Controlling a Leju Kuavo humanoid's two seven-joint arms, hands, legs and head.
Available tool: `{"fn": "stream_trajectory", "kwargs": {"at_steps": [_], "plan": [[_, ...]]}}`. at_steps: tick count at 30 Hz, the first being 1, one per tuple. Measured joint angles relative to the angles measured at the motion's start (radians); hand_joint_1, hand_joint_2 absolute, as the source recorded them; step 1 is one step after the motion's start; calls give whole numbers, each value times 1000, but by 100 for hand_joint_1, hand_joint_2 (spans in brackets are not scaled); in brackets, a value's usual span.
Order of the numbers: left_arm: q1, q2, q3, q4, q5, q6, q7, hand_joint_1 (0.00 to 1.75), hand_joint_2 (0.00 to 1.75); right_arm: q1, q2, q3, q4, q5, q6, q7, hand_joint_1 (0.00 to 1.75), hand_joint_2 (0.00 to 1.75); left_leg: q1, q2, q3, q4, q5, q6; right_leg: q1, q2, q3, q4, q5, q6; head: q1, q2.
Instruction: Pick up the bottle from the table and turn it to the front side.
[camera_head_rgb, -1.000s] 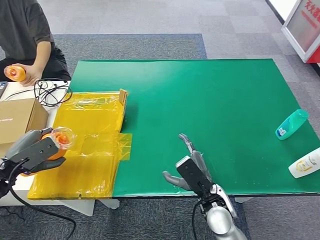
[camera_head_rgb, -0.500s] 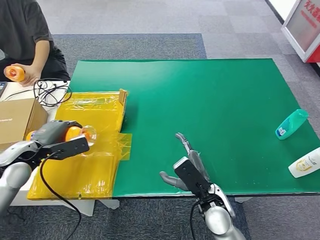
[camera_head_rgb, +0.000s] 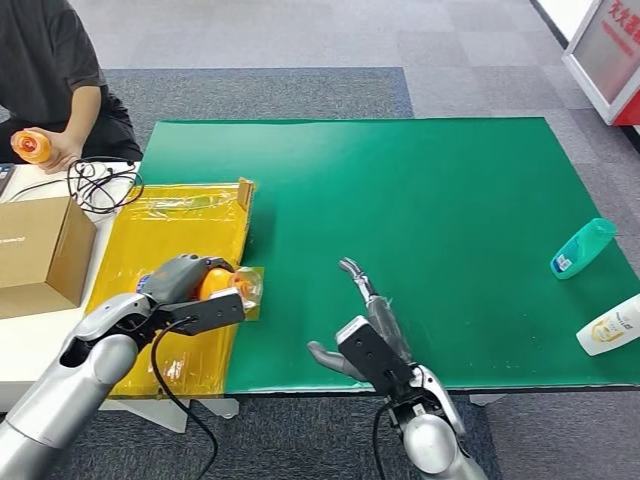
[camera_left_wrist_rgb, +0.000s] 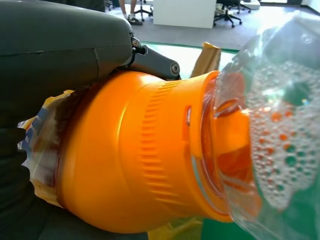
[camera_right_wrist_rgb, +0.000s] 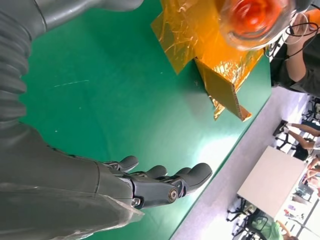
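Fingers (camera_right_wrist_rgb: 166, 182) of the right hand (camera_head_rgb: 370, 330) are stretched out and spread, holding nothing, palm hovering over the green table (camera_head_rgb: 453, 200) near its front edge. The left hand (camera_head_rgb: 185, 285) is wrapped round the orange bottle (camera_head_rgb: 219, 282), gripping its body; bottle lies sideways in the grasp w/ its clear cap end pointing toward the green table. In the left wrist view the orange bottle (camera_left_wrist_rgb: 151, 155) is close up: ribbed orange shoulder, clear bubbly cap, a bit of printed label under the dark fingers (camera_left_wrist_rgb: 156, 62). Bottle sits over the yellow plastic-wrapped tray (camera_head_rgb: 181, 230), right at the tray's edge next to the green table, above a loose yellow film flap (camera_head_rgb: 253, 290). Can't tell if the bottle touches the film or is lifted off it.

Far side of the green table from the tray: a teal bottle (camera_head_rgb: 583, 248) lying on its side, and just nearer the front edge a white bottle (camera_head_rgb: 610, 326), also lying down, the two apart.

Beyond the tray from the green table: a cardboard box (camera_head_rgb: 41, 250), a tangle of black cable (camera_head_rgb: 102, 185), and a seated person in a dark top w/ another orange bottle in one hand (camera_head_rgb: 60, 150).
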Motion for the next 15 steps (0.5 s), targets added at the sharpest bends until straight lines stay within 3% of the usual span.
{"fn": "stream_trajectory", "kwargs": {"at_steps": [11,13,15], "plan": [[4,-27,-4,35,-25,-2,24,152,175,-14,0,32,2,0,3,1,0,175,1,0,0,0,0,0,0,0,0,0,0,0,0,0],[5,-30,-2,40,-37,-5,28,123,175,-14,0,33,2,0,3,1,0,175,1,0,0,0,0,0,0,0,0,0,0,0,0,0],[5,-32,3,47,-51,-8,30,60,175,-15,0,34,3,0,2,2,0,175,1,0,0,0,0,0,0,0,0,0,0,0,0,0]]}}
